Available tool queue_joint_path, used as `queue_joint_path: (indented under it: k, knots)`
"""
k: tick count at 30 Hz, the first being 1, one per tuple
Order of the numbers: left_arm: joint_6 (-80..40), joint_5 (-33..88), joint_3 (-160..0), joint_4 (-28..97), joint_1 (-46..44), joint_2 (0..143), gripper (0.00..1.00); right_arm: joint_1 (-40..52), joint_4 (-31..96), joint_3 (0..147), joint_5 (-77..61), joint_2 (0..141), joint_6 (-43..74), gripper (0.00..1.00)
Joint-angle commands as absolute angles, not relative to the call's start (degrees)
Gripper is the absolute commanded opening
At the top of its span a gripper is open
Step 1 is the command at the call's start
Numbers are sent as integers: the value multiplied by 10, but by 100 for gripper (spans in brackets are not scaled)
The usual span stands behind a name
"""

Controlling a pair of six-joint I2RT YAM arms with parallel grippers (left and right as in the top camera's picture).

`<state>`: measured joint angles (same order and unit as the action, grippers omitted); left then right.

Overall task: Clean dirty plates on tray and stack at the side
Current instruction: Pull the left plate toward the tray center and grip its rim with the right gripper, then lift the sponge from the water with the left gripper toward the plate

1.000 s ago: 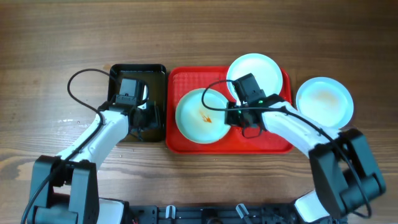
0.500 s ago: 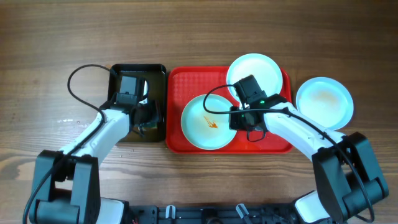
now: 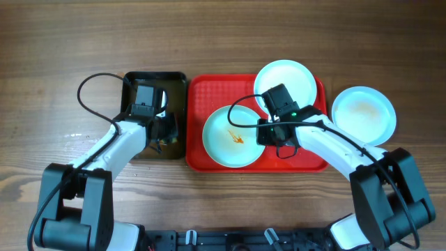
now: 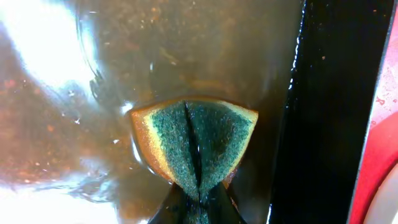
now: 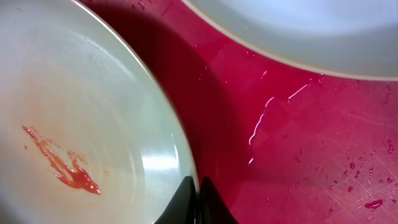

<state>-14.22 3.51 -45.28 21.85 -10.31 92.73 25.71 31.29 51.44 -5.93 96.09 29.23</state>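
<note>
One plate (image 3: 230, 137) with an orange-red smear lies on the red tray (image 3: 306, 157). My right gripper (image 3: 263, 131) is shut on that plate's right rim; in the right wrist view the right gripper (image 5: 196, 199) pinches the edge of the smeared plate (image 5: 93, 112). A second plate (image 3: 284, 82) rests at the tray's back right. The third plate (image 3: 364, 114) sits on the table right of the tray, with a faint brownish smudge. My left gripper (image 3: 166, 132) is down in the black tray (image 3: 155, 74). There the left gripper (image 4: 199, 199) is shut on a green sponge (image 4: 205, 140), folding it.
The black tray holds murky water (image 4: 74, 124) and stands just left of the red tray. Its dark right wall (image 4: 329, 112) is close to the sponge. Water droplets (image 5: 367, 199) dot the red tray (image 5: 298, 137). Cables loop over both arms.
My left gripper has closed on the sponge in the black tray. The smeared plate has shifted a little toward the front right of the red tray with my right gripper.
</note>
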Motion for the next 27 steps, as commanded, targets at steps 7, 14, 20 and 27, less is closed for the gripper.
queue_joint_path:
  k: [7, 14, 20, 27]
  knots:
    - [-142, 41, -455, 216, -100, 780, 4, 259, 311, 511, -60, 954, 284, 6]
    - [-142, 62, -455, 215, -100, 767, 4, 258, 309, 511, -60, 954, 284, 6]
    - [-141, 62, -455, 216, -100, 767, 4, 259, 309, 511, -60, 954, 280, 6]
    - [-137, 2, -455, 120, -100, 767, 4, 259, 309, 511, -60, 954, 273, 6]
